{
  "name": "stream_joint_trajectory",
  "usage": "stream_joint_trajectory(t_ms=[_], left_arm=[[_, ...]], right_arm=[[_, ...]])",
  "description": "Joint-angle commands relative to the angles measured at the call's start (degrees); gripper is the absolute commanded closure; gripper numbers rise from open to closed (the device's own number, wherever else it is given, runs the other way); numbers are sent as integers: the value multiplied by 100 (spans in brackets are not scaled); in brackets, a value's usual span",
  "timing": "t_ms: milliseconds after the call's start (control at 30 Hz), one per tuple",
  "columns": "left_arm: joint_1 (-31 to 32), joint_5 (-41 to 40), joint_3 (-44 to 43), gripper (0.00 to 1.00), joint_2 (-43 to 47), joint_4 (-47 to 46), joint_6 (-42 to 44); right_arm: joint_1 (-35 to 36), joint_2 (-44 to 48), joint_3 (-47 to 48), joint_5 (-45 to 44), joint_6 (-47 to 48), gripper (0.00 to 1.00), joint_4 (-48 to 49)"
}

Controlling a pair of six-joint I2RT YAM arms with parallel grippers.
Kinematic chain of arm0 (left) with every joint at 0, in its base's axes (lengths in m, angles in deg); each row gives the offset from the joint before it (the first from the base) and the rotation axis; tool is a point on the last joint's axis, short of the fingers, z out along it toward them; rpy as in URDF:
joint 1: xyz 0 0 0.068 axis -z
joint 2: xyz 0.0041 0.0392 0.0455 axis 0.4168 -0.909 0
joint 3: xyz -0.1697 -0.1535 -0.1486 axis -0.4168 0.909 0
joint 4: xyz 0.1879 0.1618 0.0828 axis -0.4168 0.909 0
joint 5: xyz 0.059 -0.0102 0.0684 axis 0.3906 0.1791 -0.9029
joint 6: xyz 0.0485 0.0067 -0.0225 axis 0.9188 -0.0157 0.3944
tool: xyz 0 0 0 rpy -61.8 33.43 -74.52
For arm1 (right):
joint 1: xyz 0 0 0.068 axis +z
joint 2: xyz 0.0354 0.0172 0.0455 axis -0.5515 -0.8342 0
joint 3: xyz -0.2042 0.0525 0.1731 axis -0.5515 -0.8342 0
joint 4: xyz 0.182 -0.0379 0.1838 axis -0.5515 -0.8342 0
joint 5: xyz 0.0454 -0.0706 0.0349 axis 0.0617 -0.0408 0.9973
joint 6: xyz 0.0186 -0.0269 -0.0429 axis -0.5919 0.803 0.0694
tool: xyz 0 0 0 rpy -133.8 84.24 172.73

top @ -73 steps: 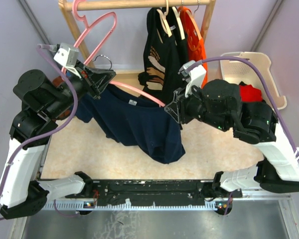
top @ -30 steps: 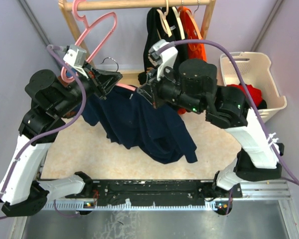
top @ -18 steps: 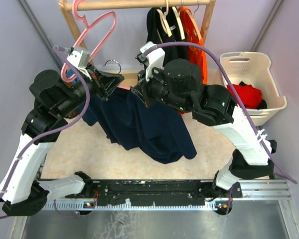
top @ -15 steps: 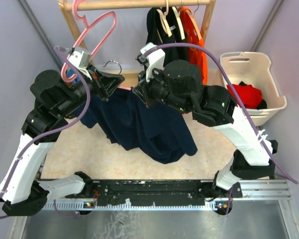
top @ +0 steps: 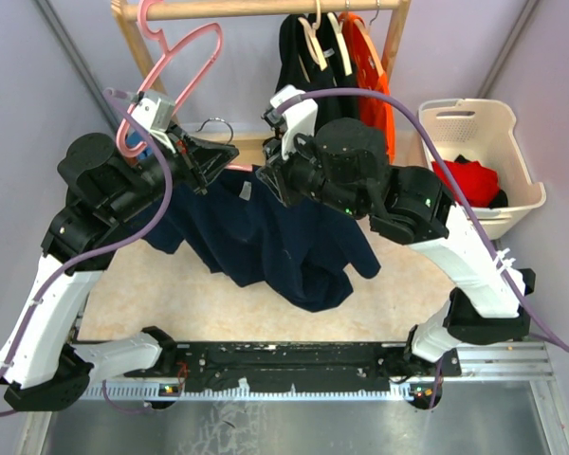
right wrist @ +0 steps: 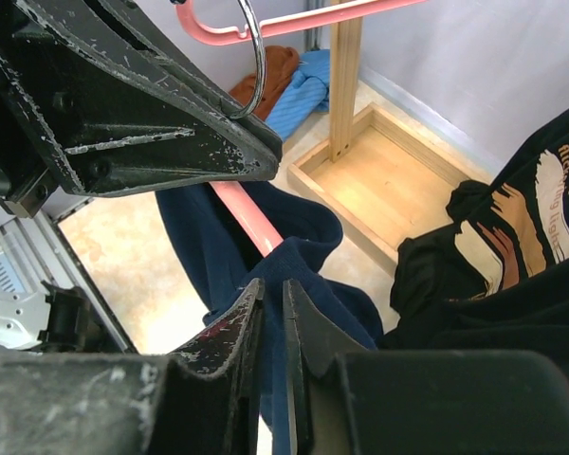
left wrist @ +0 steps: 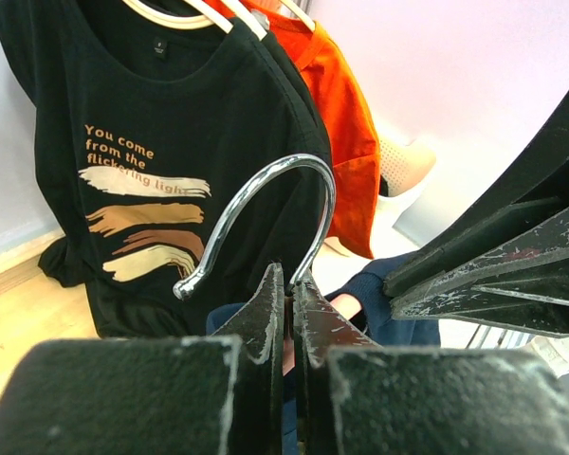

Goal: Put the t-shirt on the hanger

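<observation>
The navy t-shirt hangs bunched between both arms above the beige table. The hanger's silver hook sticks up from my left gripper, which is shut on the base of that hook. My right gripper sits close beside the left one and is shut on a fold of the t-shirt next to the hanger's pink arm, which runs into the cloth. Most of the hanger is hidden by the shirt. In the wrist views, the left gripper and the right gripper show tips nearly together.
A wooden rack rail at the back carries an all-pink hanger, a black printed shirt and an orange shirt. A white basket with red cloth stands right. The rack's wooden base lies below.
My right arm swung left and up from the shirt's right side to beside the left gripper, dragging the shirt's fabric along the pink arm. My left gripper sank slightly with the hanger.
</observation>
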Motion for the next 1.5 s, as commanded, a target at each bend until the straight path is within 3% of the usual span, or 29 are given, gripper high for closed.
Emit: stream_joint_trajectory(t_ms=[0, 133, 300, 933, 1267, 1400, 1467], left_arm=[[-9, 153, -237, 100, 122, -475, -23], [-9, 205, -267, 100, 122, -481, -28], [-9, 234, -278, 100, 109, -460, -13], [-9, 493, -326, 100, 21, -299, 84], [-9, 624, -369, 100, 32, -319, 58], [-9, 680, -362, 100, 25, -324, 45], [-9, 693, -337, 100, 24, -349, 28]], right_arm=[[23, 139, -47, -216, 201, 86, 37], [19, 101, -71, -188, 231, 85, 33], [23, 124, -85, -161, 286, 76, 90], [25, 563, -363, -65, 558, 67, 309], [24, 525, -654, 135, 455, 69, 52], [26, 767, -963, 314, 319, 79, 186], [24, 832, -1014, 271, 295, 75, 203]])
